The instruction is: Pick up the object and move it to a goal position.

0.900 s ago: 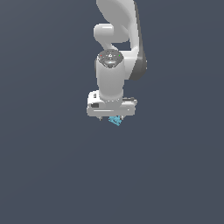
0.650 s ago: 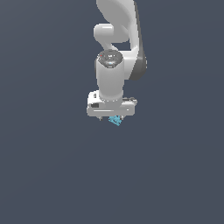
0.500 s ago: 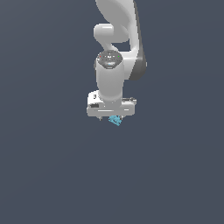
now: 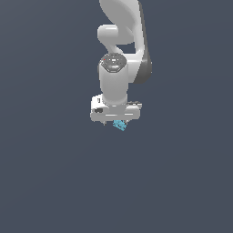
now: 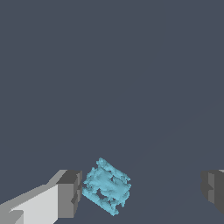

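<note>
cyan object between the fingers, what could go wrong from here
1. In the wrist view the cyan object sits close against one finger, far from the other. The open gripper closing could push or spin it rather than pinch it evenly.
2. Its jagged, holey shape gives the pads little flat contact, so a grip may slip.
3. In the exterior view the object peeks just below the gripper, so the hold may be shallow.

A plain dark slate-blue backdrop [image 4: 45, 182] fills both views — flat, even, unmarked. In the wrist view one faint paler line [image 5: 175, 127] slants across it (an edge or a seam — I cannot tell which).
</note>
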`<state>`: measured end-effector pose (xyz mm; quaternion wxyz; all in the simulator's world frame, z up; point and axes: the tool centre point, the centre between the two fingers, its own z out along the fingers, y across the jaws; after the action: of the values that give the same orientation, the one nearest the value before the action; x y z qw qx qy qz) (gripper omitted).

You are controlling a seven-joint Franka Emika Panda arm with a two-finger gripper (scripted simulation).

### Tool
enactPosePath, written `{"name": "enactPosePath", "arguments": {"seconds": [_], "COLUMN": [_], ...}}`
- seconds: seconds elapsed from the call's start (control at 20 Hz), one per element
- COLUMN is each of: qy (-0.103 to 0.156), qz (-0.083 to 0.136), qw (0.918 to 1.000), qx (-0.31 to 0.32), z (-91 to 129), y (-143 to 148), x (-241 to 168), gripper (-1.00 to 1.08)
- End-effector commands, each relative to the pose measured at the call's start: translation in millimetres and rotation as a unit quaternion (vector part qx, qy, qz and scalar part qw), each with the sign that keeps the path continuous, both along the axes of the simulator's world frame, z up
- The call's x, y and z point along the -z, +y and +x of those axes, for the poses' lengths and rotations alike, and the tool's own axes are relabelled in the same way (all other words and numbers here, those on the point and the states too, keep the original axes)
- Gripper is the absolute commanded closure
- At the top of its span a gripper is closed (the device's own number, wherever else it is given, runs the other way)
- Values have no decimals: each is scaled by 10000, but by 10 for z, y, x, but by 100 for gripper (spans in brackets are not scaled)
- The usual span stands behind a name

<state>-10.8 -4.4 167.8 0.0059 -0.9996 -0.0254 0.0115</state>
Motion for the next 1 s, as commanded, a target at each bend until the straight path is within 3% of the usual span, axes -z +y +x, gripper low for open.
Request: {"name": "enactPosePath", "arguments": {"seconds": [0.0, 0.55, 0.95], "qy": [0, -24, -53], "qz": [-2, -20, -27], "qw": [10000, 9939, 9735], "qx": [-91, -1100, -2284], "z": [-16, -186, -401], "y": [3, 43, 106], "x": [19, 208, 412], "gripper": [-92, -92, -92]}}
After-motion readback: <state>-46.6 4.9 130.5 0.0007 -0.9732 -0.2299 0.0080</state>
